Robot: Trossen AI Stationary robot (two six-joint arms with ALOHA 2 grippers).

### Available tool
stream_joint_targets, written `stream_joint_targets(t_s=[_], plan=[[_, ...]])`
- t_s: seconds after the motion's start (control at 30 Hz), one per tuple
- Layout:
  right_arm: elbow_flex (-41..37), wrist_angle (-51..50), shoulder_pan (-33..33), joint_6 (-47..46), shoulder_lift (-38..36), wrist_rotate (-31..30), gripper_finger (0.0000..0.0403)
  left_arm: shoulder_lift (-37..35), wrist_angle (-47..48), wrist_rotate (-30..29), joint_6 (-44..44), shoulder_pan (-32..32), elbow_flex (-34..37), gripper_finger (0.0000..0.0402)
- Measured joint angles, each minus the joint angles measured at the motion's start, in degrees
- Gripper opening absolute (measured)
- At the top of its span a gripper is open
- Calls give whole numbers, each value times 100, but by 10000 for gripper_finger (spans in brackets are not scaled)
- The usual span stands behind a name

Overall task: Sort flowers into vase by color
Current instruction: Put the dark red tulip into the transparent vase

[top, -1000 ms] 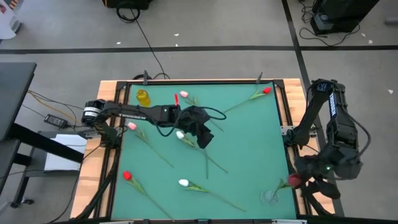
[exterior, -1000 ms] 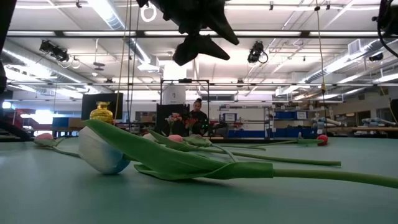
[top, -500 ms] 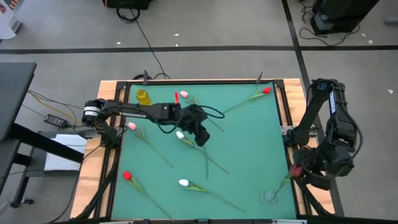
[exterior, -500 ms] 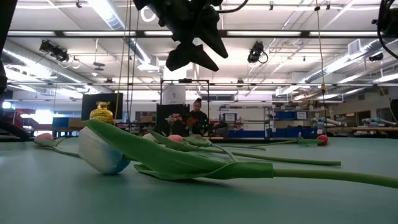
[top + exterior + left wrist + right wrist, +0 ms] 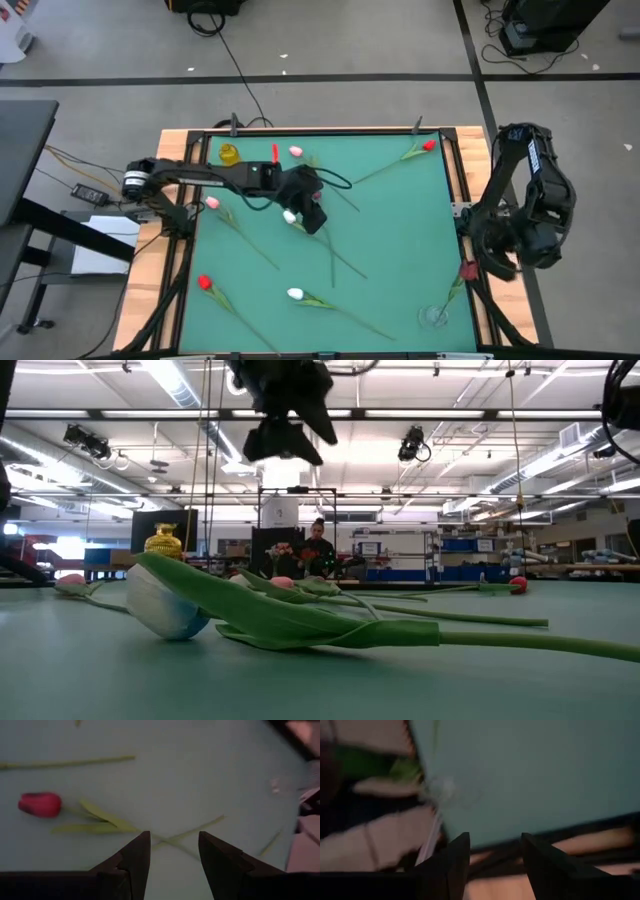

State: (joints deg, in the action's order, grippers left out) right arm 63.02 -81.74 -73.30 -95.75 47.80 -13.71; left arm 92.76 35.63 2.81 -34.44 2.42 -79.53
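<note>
- You have a green mat covering the table, framed by a pale wooden border.
- At the mat's 11 o'clock corner, you see a small yellow object; in the low view it stands upright as a golden shape.
- Off the table at 9 o'clock, white papers lie on the floor.
- At 12 o'clock, a black cable trails across the floor.
- Beyond the table, a person sits at a desk.

- A grey concrete floor surrounds the table, crossed by dark tape lines.
- A black cable trails over it from 12 o'clock toward the table.
- Long ceiling lights run overhead in a big hall.
- Far benches and shelves line the back; a person sits there.
</note>
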Motion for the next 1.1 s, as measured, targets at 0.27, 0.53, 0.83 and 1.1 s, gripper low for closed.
stream_joint_targets(t_s=[0.27,0.53,0.83,1.1], plan=[[-4,-795,303,-1072,-323,-2912,185,-886,387,-645,56,76,0,172],[-15,-698,1769,-1011,-528,-3595,185,-1175,487,-838,124,394,0,172],[-24,1295,3870,945,304,-3049,185,-1188,571,-821,521,432,0,172],[-24,2629,5207,2106,1188,-2226,185,-1266,678,-592,755,552,0,172]])
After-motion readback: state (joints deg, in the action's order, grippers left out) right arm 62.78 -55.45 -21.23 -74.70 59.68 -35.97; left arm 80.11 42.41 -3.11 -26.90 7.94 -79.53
